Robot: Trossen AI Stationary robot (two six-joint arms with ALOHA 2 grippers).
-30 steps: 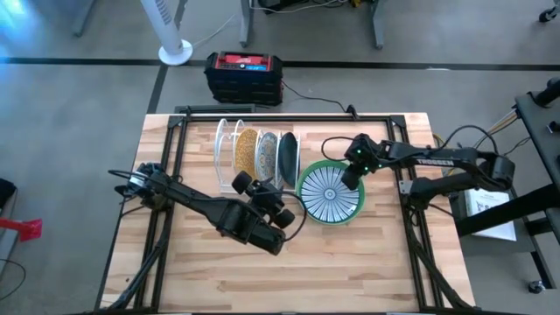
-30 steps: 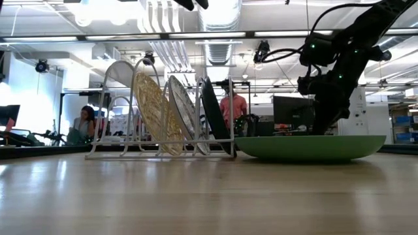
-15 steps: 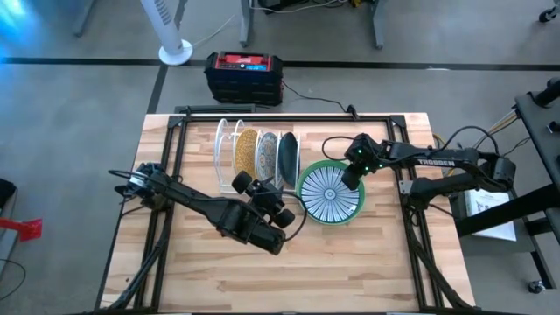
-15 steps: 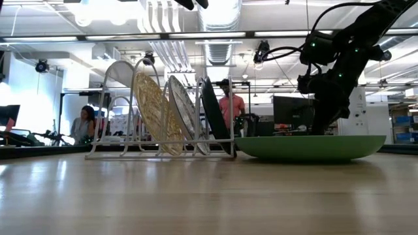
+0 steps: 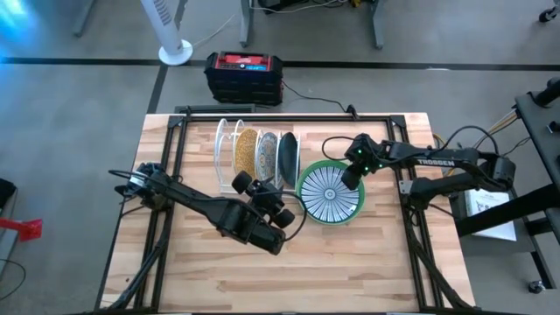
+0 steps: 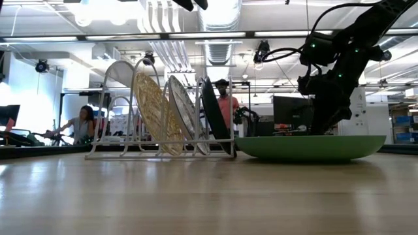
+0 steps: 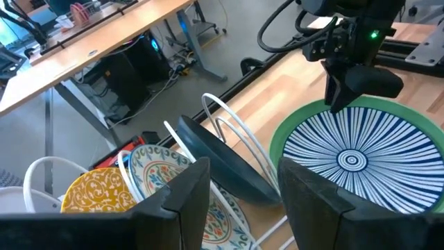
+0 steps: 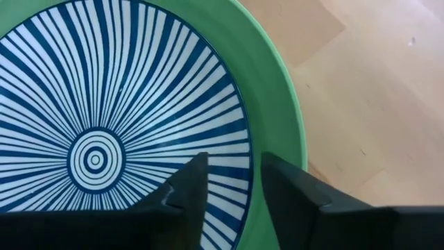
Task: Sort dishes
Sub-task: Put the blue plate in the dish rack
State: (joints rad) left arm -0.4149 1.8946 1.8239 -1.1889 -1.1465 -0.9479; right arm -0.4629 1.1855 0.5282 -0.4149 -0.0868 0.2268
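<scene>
On the wooden table (image 5: 350,262) a white wire rack (image 5: 229,156) holds three plates on edge (mustard-yellow (image 5: 247,150), floral (image 5: 266,153), dark teal (image 5: 287,159)). Just beside it a green-rimmed plate (image 5: 331,194) with blue rays lies flat. The right gripper (image 5: 351,178) hovers over its far rim, fingers slightly apart, seemingly gripping nothing; the left gripper (image 5: 249,185) waits near the rack, jaws apart.
</scene>
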